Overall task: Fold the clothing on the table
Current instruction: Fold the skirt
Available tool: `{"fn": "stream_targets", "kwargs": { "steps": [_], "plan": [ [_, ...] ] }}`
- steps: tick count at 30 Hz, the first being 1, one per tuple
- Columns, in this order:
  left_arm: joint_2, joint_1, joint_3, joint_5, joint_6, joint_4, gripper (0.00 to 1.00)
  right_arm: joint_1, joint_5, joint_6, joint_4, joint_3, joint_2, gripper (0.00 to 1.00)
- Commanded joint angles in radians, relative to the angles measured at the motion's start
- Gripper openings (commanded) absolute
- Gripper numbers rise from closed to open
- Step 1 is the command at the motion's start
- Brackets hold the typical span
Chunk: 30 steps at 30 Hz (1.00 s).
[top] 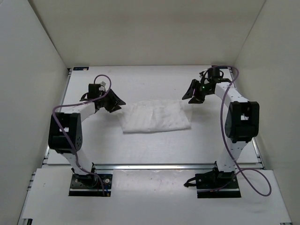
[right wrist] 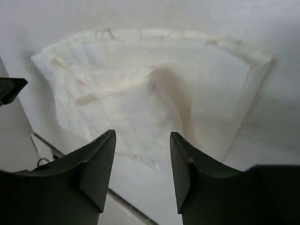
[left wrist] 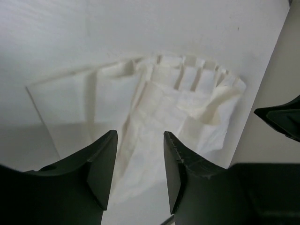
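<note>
The clothing (top: pixel 155 117) lies flat and creased on the table (top: pixel 150 145), a wide white band between the two arms. My left gripper (top: pixel 114 104) hovers just off its left end, open, with nothing between its fingers. In the left wrist view the clothing (left wrist: pixel 173 105) spreads out beyond the open left gripper (left wrist: pixel 139 140). My right gripper (top: pixel 193 96) hangs just off the clothing's upper right corner, also open and empty. The right wrist view shows the folded clothing (right wrist: pixel 140 89) beyond the open right gripper (right wrist: pixel 142 140).
White walls (top: pixel 33 56) close in the table on the left, back and right. A metal rail (top: pixel 154 166) runs along the near edge in front of the arm bases. The opposite gripper's tip (left wrist: pixel 281 117) shows at the edge of the left wrist view.
</note>
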Motion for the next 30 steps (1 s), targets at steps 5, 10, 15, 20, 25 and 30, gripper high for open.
{"fn": "stream_targets", "kwargs": {
  "steps": [5,10,15,20,25,30],
  "plan": [
    [-0.069,0.001,-0.038,-0.007,-0.048,0.202,0.54,0.0,0.115,-0.03,0.118,-0.003,-0.056,0.59],
    [-0.184,-0.076,-0.176,-0.122,0.045,0.118,0.55,-0.025,0.137,-0.011,0.18,-0.228,-0.151,0.57],
    [-0.239,-0.121,-0.29,-0.21,0.113,0.166,0.56,0.006,0.117,-0.078,0.405,-0.456,-0.258,0.5],
    [-0.196,-0.122,-0.266,-0.238,0.139,0.317,0.56,0.032,0.062,-0.118,0.485,-0.444,-0.245,0.43],
    [-0.143,-0.147,-0.226,-0.258,0.136,0.403,0.55,0.069,0.077,-0.13,0.554,-0.435,-0.226,0.39],
    [-0.046,-0.191,-0.135,-0.276,0.159,0.377,0.56,0.071,0.065,-0.152,0.543,-0.347,-0.125,0.38]
  ]
}}
